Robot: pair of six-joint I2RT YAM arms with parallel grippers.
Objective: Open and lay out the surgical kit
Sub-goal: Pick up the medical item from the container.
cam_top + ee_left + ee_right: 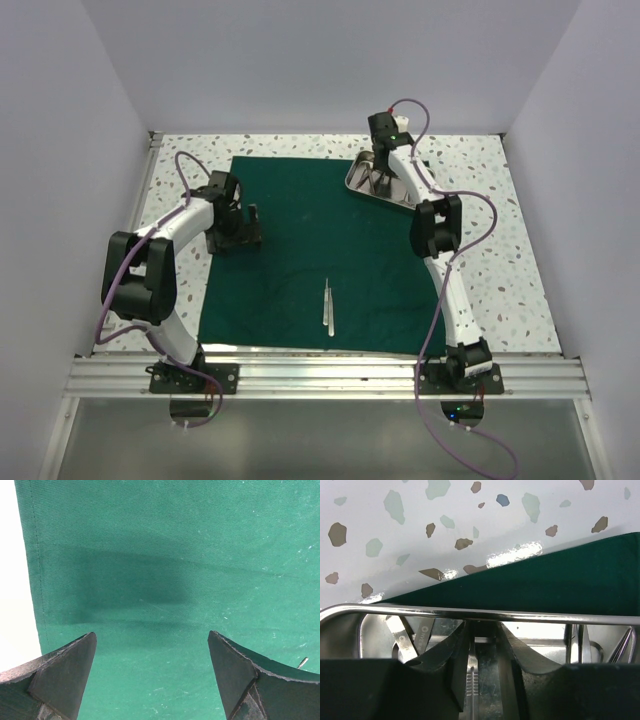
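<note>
The dark green cloth (pixel 310 250) lies spread flat on the table. Two slim silver instruments lie on its near middle. The steel tray (pixel 357 180) sits at the cloth's far right corner. My right gripper (pixel 380 178) reaches down into it. In the right wrist view its fingers (pixel 484 625) stand a narrow gap apart, just inside the tray rim (pixel 470 613). A slim ridged silver handle (pixel 474 680) lies between them against the left finger. My left gripper (pixel 238 235) hangs wide open and empty over the cloth's left part (pixel 151 633).
More silver instruments lie in the tray at the left (pixel 400 635) and right (pixel 580 640) of my right fingers. The speckled tabletop (pixel 520 250) surrounds the cloth. White walls close in the left, back and right. An instrument tip (pixel 302 662) shows beside my left gripper's right finger.
</note>
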